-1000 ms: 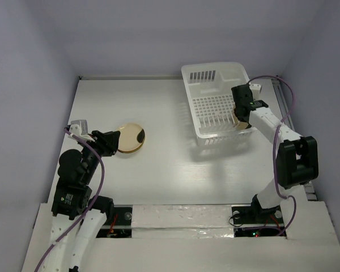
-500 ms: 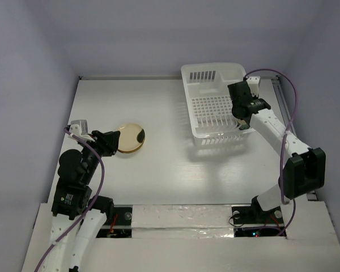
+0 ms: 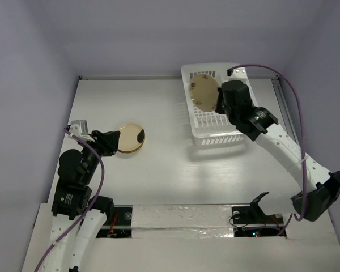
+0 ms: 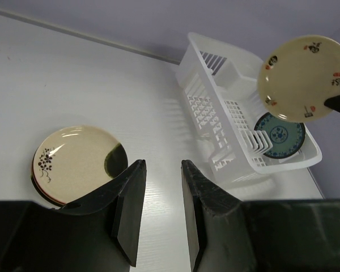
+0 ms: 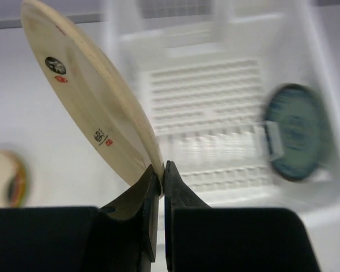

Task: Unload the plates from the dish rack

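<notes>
Right wrist view: right claw [image 5: 160, 170] pinches the beige patterned plate [image 5: 96, 107] by its rim, the plate tilting up-left from the grip, held above the dish rack [image 5: 204, 96]; a blue plate [image 5: 294, 133] stands inside. Left claw [image 4: 162, 165], slightly spread and empty, near the stacked plates [image 4: 73, 161] on the desk [image 4: 102, 68]

right wrist view: dish rack [image 5: 215, 107] and blue-faced plate [image 5: 294, 133] inside it blurred. near-left stack: beige plate [image 4: 73, 161] covers the rest, only a red-orange rim [image 4: 38, 190] showing.

Glossy glazed held cream plate [image 4: 304, 78], white plastic dish rack [image 4: 208, 110], smooth white table [image 3: 158, 102].
</notes>
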